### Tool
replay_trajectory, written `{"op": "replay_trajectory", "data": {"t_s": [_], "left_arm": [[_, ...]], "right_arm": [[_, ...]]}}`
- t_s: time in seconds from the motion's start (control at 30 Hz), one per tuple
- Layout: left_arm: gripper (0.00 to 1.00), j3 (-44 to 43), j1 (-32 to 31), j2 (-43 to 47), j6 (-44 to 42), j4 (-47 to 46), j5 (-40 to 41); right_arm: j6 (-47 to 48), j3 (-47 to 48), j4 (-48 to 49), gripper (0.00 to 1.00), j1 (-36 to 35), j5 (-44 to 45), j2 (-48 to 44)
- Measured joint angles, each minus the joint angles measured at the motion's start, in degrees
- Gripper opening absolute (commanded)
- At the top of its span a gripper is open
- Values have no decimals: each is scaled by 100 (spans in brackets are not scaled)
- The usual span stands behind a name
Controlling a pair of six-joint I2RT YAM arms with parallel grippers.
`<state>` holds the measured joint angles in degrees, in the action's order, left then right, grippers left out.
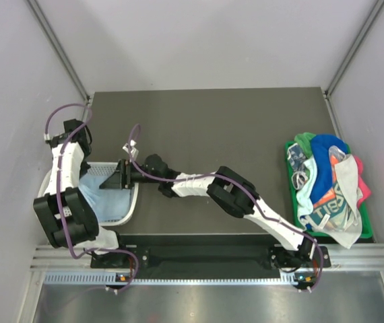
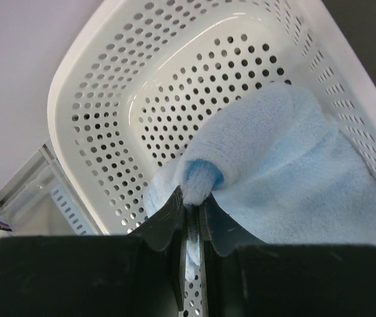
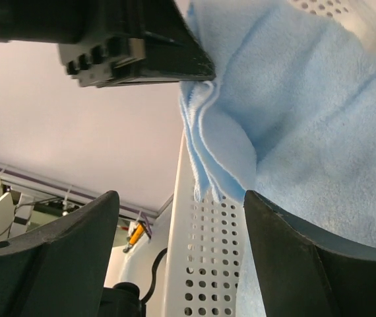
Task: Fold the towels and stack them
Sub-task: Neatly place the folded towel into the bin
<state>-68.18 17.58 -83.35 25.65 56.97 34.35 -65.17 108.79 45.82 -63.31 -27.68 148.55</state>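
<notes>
The left end effector is pressed together on a bunched fold of the pale blue towel, pinching it between the two black fingertips. The towel lies inside the white mesh basket, spread over its floor and up toward one wall, with the pinched fold raised above the rest of the cloth.

The basket sits at the near left corner of the worktop. The right arm reaches across the near edge of the worktop to the basket's right side. The right end effector is spread wide. A layered edge of the same towel hangs over the basket rim between its fingers, which do not touch the cloth.

At the right edge of the worktop, well apart from the basket, the green tray holds a loose heap of towels in royal blue, green, pink, whitish-grey and a teal-and-orange print.
</notes>
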Motion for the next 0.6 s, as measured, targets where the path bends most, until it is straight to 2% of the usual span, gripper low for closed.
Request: {"op": "replay_trajectory", "data": {"t_s": [0.1,0.27,0.6], "left_arm": [[6,-127,0,-173,24,0,142],[9,-229,0,-417,85,0,428],[25,-332,0,-1104,258,11,949]], "right_arm": [[127,-122,-2,76,39,-7,-179],[216,-125,2,75,59,-50,-282],[284,-490,20,74,138,-114,-505]]}}
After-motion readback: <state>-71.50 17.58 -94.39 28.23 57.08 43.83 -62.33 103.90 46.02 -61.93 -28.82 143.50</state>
